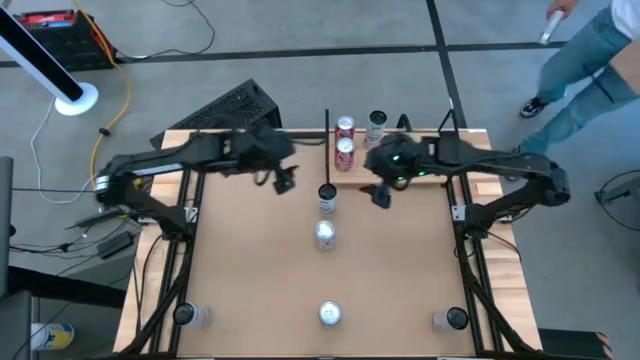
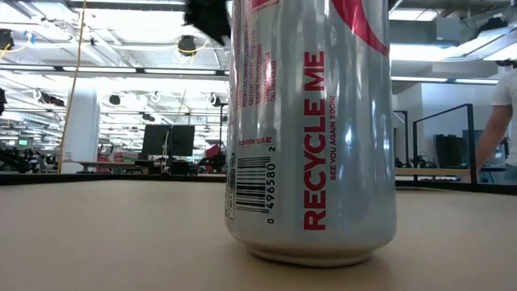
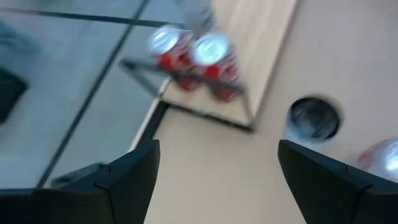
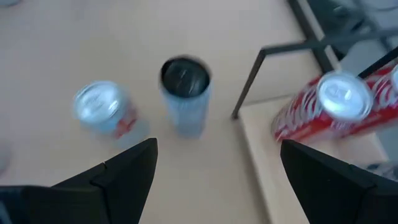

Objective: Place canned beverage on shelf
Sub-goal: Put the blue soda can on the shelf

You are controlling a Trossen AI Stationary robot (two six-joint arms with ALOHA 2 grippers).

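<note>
Pincers both wide open, empty: right pincer (image 1: 381, 196) hovers beside black-topped can (image 1: 327, 197); straddle it squarely, then lift toward shelf (image 1: 362, 171) at twelve o'clock; left pincer (image 1: 284, 181) waits.

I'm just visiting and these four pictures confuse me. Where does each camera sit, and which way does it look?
High view: above the table, looking straight down; both arms show, left gripper and right gripper near the shelf.
Low view: at tabletop height, looking across; a silver can fills it.
Left wrist view: past its own open fingers toward two red cans.
Right wrist view: past its own open fingers at a dark-topped can.
Both wrist views share the red cans and the dark-topped can.
</note>
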